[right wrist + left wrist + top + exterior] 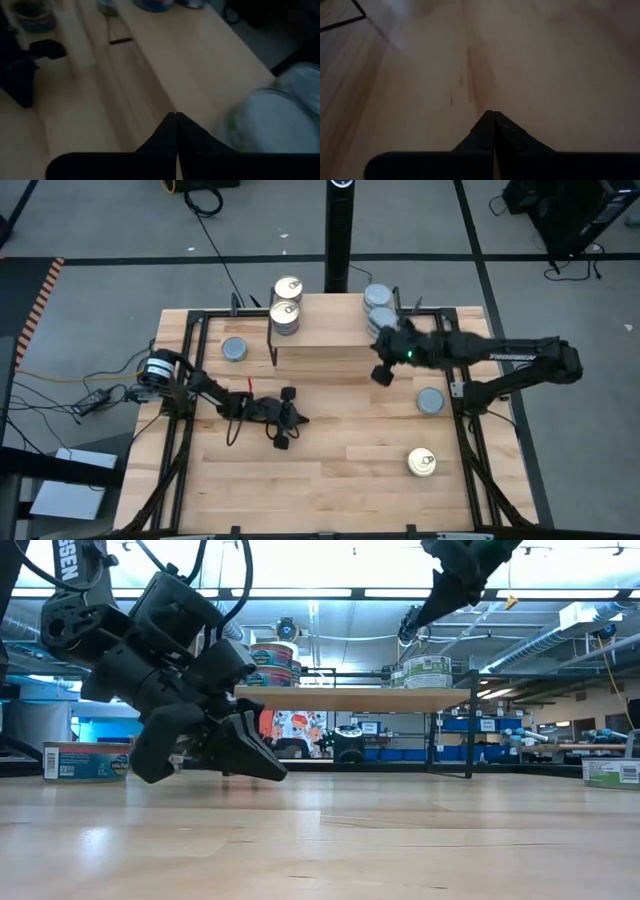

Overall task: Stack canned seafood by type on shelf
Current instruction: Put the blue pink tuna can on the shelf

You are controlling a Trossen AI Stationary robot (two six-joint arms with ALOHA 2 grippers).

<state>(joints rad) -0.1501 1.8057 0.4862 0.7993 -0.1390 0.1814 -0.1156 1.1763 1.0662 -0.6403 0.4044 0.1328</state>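
Observation:
The shelf (340,335) stands at the table's far side. Two stacks of gold-topped tins (286,302) stand at its left end and two stacks of blue-grey-topped tins (380,308) at its right end; the low view shows these as the left stacks (270,660) and the right stacks (428,672). My right gripper (383,373) hangs shut with nothing in it, above the shelf's near edge beside the blue-grey stacks (280,115). My left gripper (290,420) is shut with nothing in it, low over the middle of the table (268,768).
Loose tins rest flat on the tabletop: a blue-grey one (234,349) left of the shelf, another blue-grey one (430,400) near the right edge, and a gold one (422,462) at the near right. A black post (337,235) rises behind the shelf.

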